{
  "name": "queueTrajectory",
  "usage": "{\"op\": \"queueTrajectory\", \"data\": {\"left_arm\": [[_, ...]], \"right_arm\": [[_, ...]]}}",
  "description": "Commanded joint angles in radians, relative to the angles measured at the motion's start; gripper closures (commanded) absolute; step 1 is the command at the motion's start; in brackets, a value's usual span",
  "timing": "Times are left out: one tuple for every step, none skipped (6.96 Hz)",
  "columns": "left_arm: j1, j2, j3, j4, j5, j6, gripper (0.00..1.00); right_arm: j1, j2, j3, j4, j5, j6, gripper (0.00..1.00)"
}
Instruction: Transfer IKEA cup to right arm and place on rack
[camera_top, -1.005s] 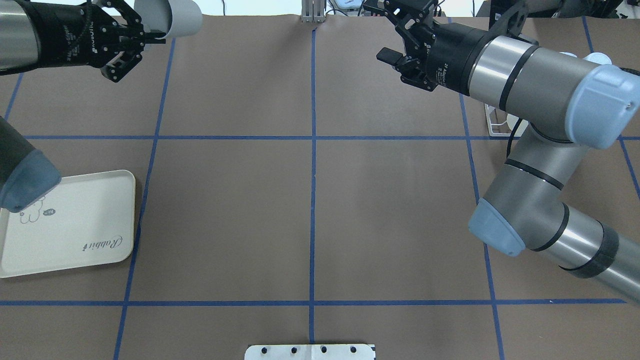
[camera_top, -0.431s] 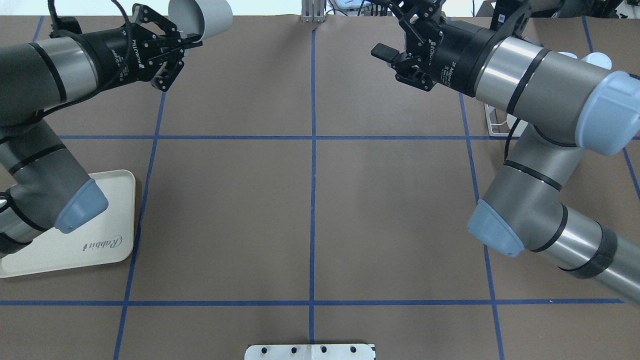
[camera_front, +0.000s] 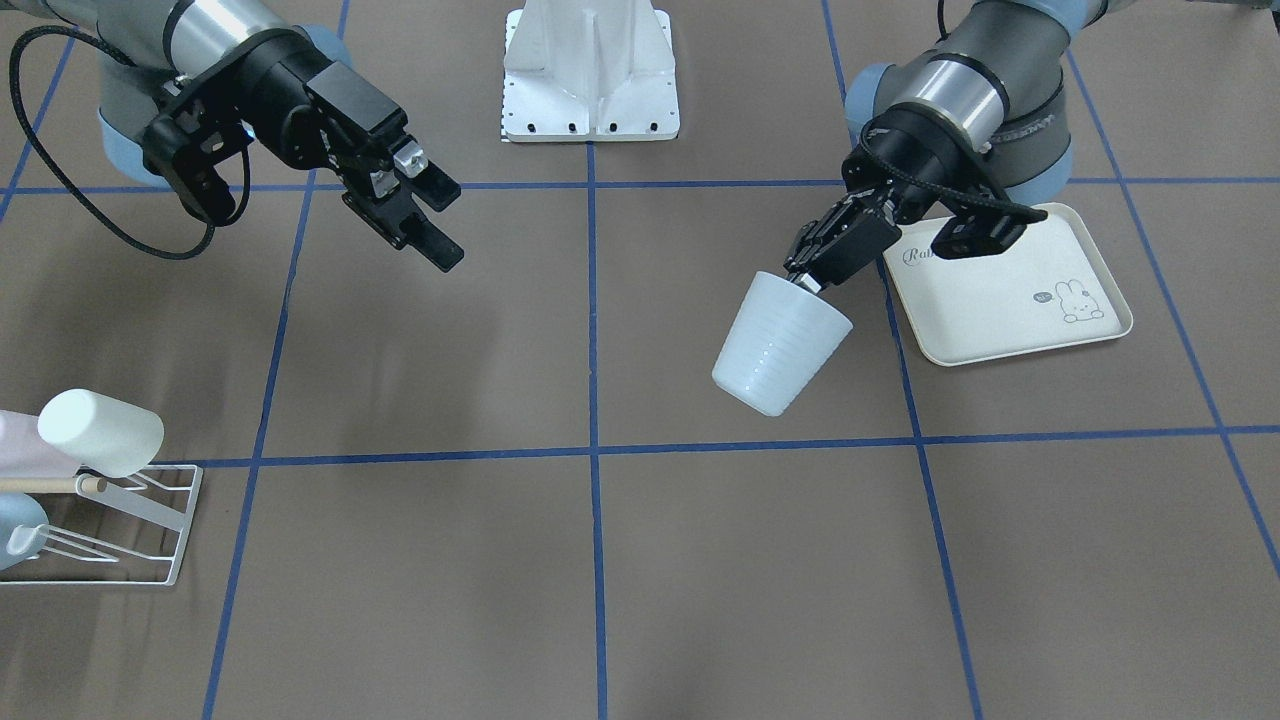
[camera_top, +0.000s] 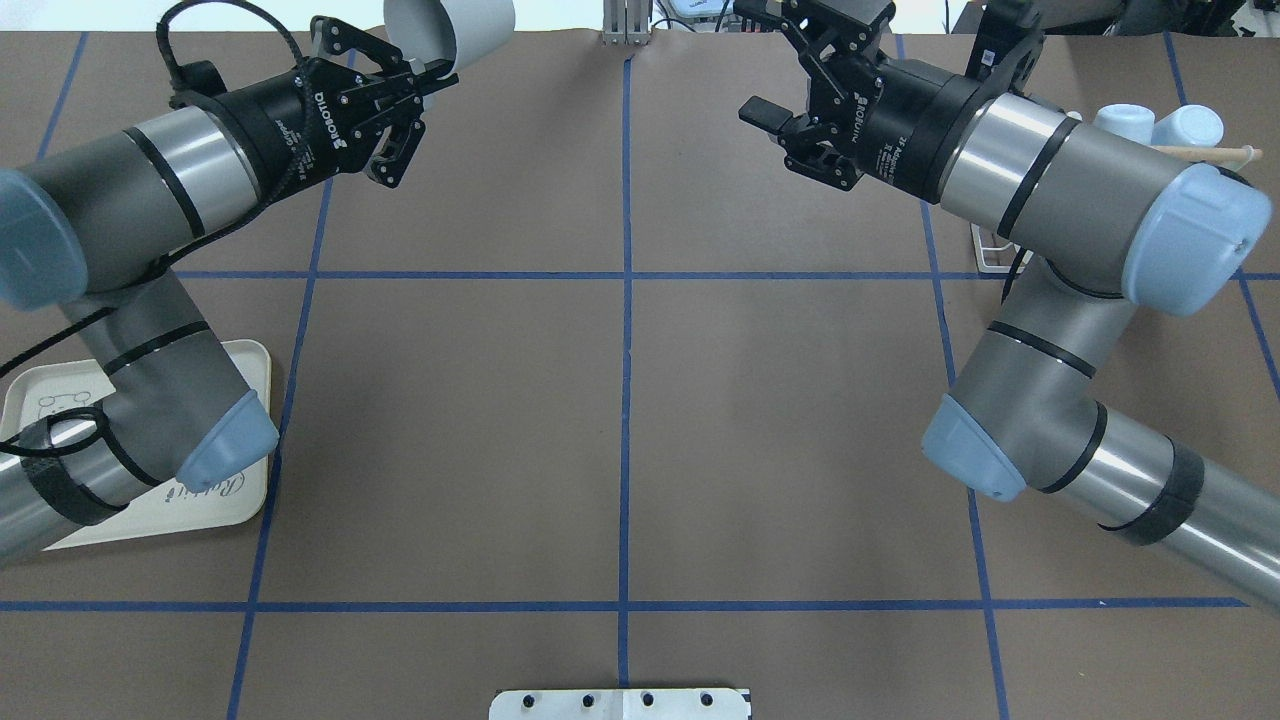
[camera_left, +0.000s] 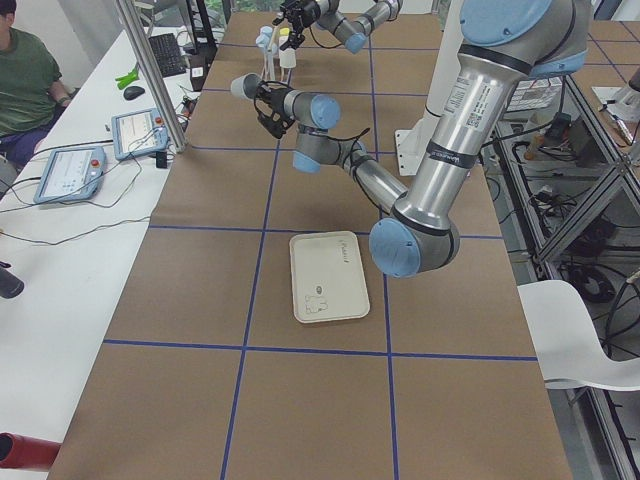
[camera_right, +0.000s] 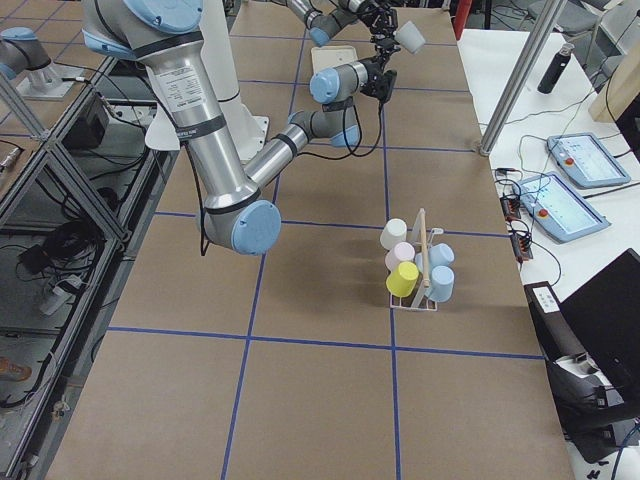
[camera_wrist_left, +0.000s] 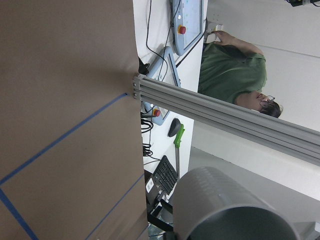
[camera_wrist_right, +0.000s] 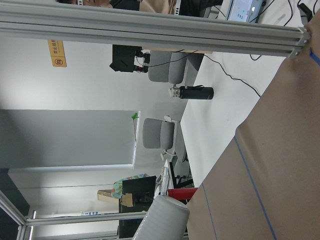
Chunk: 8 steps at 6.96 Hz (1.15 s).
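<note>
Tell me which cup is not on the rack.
The pale cup clamped in the left gripper, in mid-air; the other cups all sit on the rack.

Only bare table (camera_front: 600, 340) lies between the cup (camera_front: 781, 346) and the right gripper (camera_front: 438, 222)

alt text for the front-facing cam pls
The left pincer, on the view's right, holds a white cup tilted by its rim over the brown table, near a cream tray. The right pincer hangs open and empty opposite; a wire rack sits lower left.
</note>
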Motion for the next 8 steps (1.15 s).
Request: {"op": "queueTrajectory", "data": {"left_arm": [[0.059, -0.035, 0.089, -0.203, 0.086, -0.006, 1.00], [0.071, -0.051, 0.093, -0.222, 0.088, -0.006, 1.00], [0.102, -0.083, 0.106, -0.226, 0.111, -0.005, 1.00], [0.138, -0.120, 0.125, -0.226, 0.132, -0.005, 1.00], [0.156, -0.143, 0.142, -0.226, 0.145, -0.003, 1.00], [0.171, -0.148, 0.144, -0.226, 0.146, -0.003, 1.00], [0.177, -0.148, 0.147, -0.226, 0.153, -0.003, 1.00], [0.201, -0.165, 0.158, -0.226, 0.178, -0.003, 1.00]], "right_arm": [[-0.005, 0.002, -0.055, 0.113, -0.004, 0.074, 0.00], [-0.025, 0.007, -0.056, 0.112, -0.006, 0.074, 0.00], [-0.037, 0.033, -0.084, 0.114, -0.004, 0.073, 0.00], [-0.047, 0.036, -0.098, 0.112, -0.004, 0.065, 0.00], [-0.051, 0.034, -0.101, 0.108, -0.004, 0.062, 0.00], [-0.057, 0.036, -0.105, 0.107, -0.004, 0.062, 0.00], [-0.058, 0.036, -0.105, 0.109, -0.003, 0.062, 0.00], [-0.065, 0.037, -0.111, 0.109, -0.004, 0.062, 0.00]]}}
